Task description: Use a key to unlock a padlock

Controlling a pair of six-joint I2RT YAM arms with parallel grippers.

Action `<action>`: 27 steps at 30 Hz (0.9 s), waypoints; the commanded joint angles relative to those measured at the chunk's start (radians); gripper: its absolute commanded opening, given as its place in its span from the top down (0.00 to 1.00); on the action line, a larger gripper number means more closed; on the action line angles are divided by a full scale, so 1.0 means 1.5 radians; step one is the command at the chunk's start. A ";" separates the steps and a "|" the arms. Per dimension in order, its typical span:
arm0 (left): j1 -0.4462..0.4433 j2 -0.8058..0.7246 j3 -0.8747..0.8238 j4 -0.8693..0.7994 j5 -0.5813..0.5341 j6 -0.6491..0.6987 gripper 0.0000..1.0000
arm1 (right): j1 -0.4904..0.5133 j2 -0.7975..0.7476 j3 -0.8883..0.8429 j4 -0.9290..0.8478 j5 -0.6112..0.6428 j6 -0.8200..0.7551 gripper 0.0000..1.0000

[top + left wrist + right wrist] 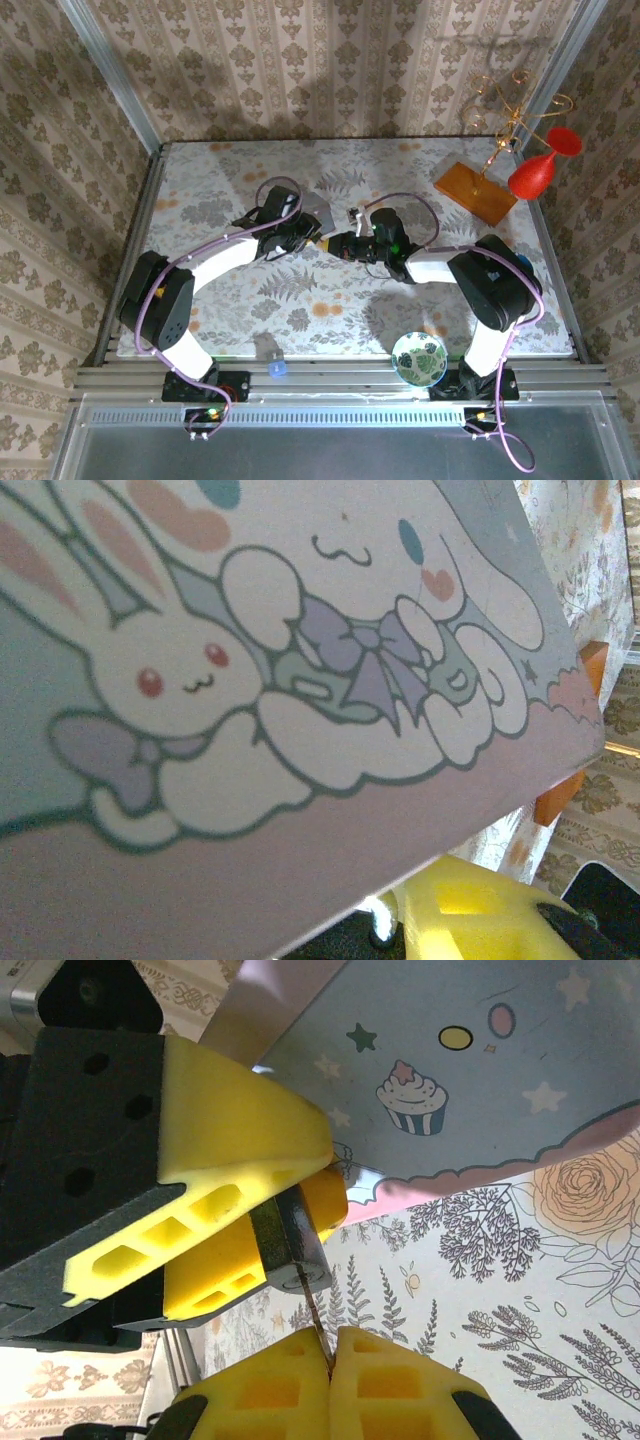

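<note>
Padlock (292, 1245), likely dense, slick steel, sits mid-frame in the right wrist view, clamped by its flanks in the left gripper (322, 1192), while the right gripper (330, 1360) pinches the thin, probably bendable key (316, 1322) just below.

Your top external view looks steeply down from above and behind the arm bases, far enough off to take in the whole table (220, 180) around the tin box (320, 213). Your left wrist view sits almost against the tin box (300, 680), looking across its printed lid. Your right wrist view faces a different side of the box close-up from beside the padlock (295, 1245).
</note>
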 commanded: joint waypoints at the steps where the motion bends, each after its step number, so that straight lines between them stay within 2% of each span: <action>1: -0.055 0.007 0.017 -0.005 0.196 0.020 1.00 | 0.009 -0.004 0.083 0.150 -0.038 0.001 1.00; 7: -0.055 -0.002 0.006 -0.002 0.194 0.017 1.00 | -0.028 -0.006 0.092 0.127 -0.048 -0.004 1.00; 16: -0.055 -0.005 0.012 -0.025 0.204 0.036 1.00 | -0.035 -0.010 0.171 -0.035 -0.088 -0.086 1.00; 20: -0.054 -0.001 0.016 -0.048 0.212 0.050 1.00 | -0.035 -0.022 0.207 -0.153 -0.063 -0.129 1.00; 27: -0.042 -0.010 0.016 -0.068 0.216 0.066 1.00 | -0.043 -0.062 0.215 -0.217 -0.054 -0.160 1.00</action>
